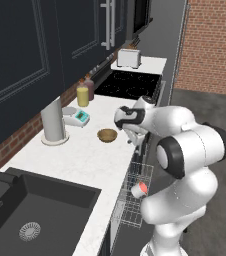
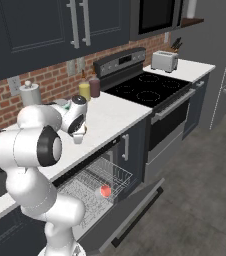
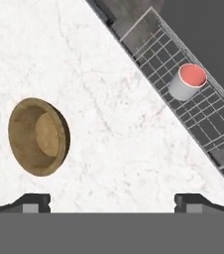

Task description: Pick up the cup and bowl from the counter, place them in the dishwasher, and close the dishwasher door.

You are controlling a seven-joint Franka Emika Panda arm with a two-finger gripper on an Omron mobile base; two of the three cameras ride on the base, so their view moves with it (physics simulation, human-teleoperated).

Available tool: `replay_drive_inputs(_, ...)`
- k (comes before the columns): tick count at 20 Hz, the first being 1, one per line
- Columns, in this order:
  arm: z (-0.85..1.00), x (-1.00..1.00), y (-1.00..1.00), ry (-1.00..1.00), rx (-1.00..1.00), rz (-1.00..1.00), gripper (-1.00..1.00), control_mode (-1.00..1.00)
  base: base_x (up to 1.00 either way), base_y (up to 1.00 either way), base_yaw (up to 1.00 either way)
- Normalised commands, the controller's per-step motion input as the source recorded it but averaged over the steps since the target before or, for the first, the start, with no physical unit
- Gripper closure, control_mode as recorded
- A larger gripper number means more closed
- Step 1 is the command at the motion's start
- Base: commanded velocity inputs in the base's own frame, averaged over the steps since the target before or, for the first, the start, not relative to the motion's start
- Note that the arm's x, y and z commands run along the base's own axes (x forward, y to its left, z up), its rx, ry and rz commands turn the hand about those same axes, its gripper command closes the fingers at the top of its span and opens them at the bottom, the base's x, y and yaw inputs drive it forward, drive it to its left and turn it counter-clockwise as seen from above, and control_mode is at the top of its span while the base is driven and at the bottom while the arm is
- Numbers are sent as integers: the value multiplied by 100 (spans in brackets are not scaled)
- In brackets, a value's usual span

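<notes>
The tan wooden bowl (image 1: pixel 107 135) (image 3: pixel 38 136) rests upright on the white counter (image 1: pixel 75 155) (image 3: pixel 109 124). The pale cup (image 1: pixel 139 189) (image 2: pixel 105 190) (image 3: pixel 187 82) with its red inside lies on its side in the pulled-out wire rack (image 1: pixel 135 200) (image 2: pixel 102 180) (image 3: pixel 198 119) of the dishwasher. Its dark door (image 2: pixel 130 212) hangs folded down. My gripper (image 1: pixel 137 146) (image 2: pixel 78 137) (image 3: pixel 112 202) hovers open over the counter's front edge, between bowl and rack, with nothing between its fingertips (image 3: pixel 34 202).
A tall grey cylinder (image 1: pixel 53 122), a small scale (image 1: pixel 77 117) and a yellow jar (image 1: pixel 83 96) stand behind the bowl. The black cooktop (image 1: pixel 130 85) and toaster (image 1: pixel 129 58) lie further along. The black sink (image 1: pixel 30 215) is at the near end.
</notes>
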Motion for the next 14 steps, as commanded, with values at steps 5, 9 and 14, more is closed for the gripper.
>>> replay_drive_inputs(5,-18,26,15,3,0,0,-100,-100,0,0,0)
replay_drive_inputs(9,-20,19,12,2,0,0,-100,-100,0,0,0)
replay_drive_inputs(14,-26,13,10,1,0,0,-100,-100,0,0,0)
